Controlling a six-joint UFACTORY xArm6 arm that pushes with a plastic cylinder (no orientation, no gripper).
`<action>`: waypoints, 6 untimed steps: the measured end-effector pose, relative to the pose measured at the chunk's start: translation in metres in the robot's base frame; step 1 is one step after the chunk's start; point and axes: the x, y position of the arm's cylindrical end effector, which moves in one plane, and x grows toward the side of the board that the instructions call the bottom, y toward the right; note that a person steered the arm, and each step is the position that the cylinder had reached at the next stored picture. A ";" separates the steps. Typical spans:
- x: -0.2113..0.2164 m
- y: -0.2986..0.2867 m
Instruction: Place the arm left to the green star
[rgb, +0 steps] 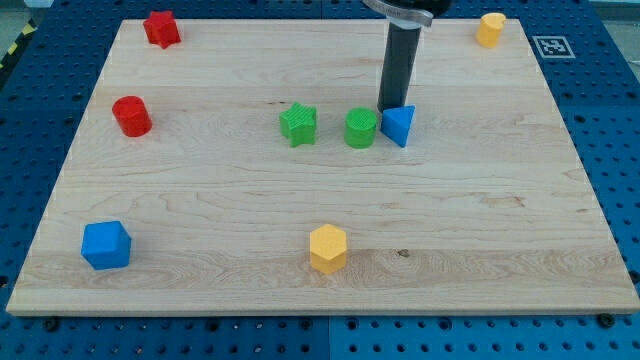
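Note:
The green star (298, 124) lies near the middle of the wooden board (200, 210). Just to its right sits a green cylinder (361, 128), and right of that a blue triangle (399, 125). My tip (389, 108) comes down from the view's top and touches the board right behind the blue triangle, between it and the green cylinder. It stands well to the right of the green star, with the green cylinder between them.
A red star (161, 28) lies at the top left and a red cylinder (131, 116) at the left. A blue cube (106, 245) sits at the bottom left, a yellow hexagon (327, 248) at bottom centre, a yellow block (490, 29) at top right.

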 end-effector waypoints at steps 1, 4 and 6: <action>-0.030 -0.013; -0.039 -0.194; -0.015 -0.232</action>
